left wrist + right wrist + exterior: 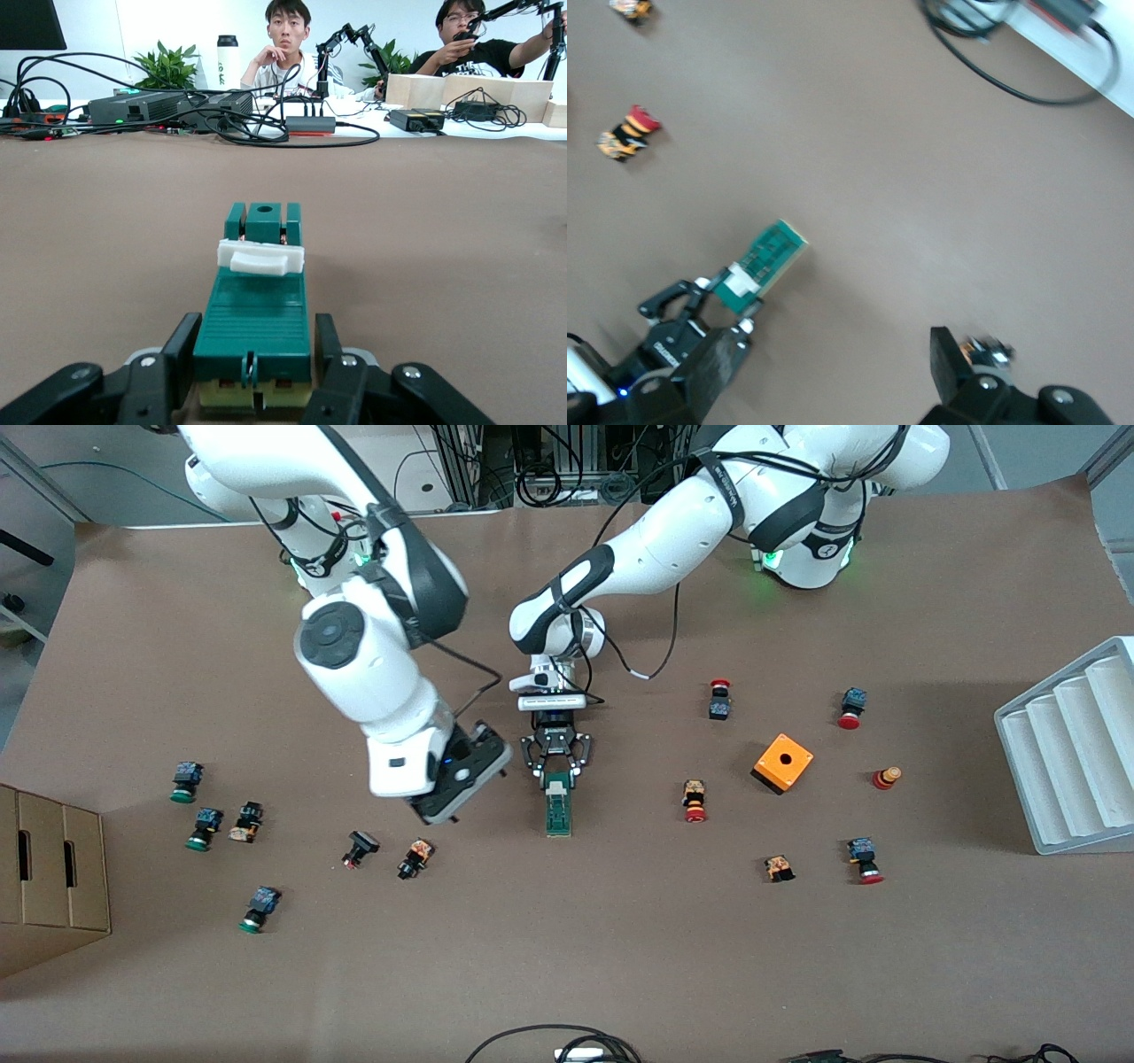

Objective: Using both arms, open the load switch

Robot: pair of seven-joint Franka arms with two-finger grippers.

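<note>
The load switch (558, 810), a narrow green block with a white piece on top, lies on the brown table near its middle. My left gripper (557, 775) is low at the switch's end that points toward the robots' bases, shut on it. In the left wrist view its black fingers (182, 350) flank the load switch (257, 305) on both sides. My right gripper (456, 797) hangs open over bare table beside the switch, toward the right arm's end. In the right wrist view the right gripper (833, 372) holds nothing, and the load switch (766, 257) shows with the left gripper (700, 297) on it.
Small push-buttons lie scattered at both ends of the table; two (415, 859) (359, 849) sit close under the right gripper. An orange box with a hole (782, 762) and a white ribbed tray (1072, 753) are toward the left arm's end. A cardboard box (49, 877) stands at the right arm's end.
</note>
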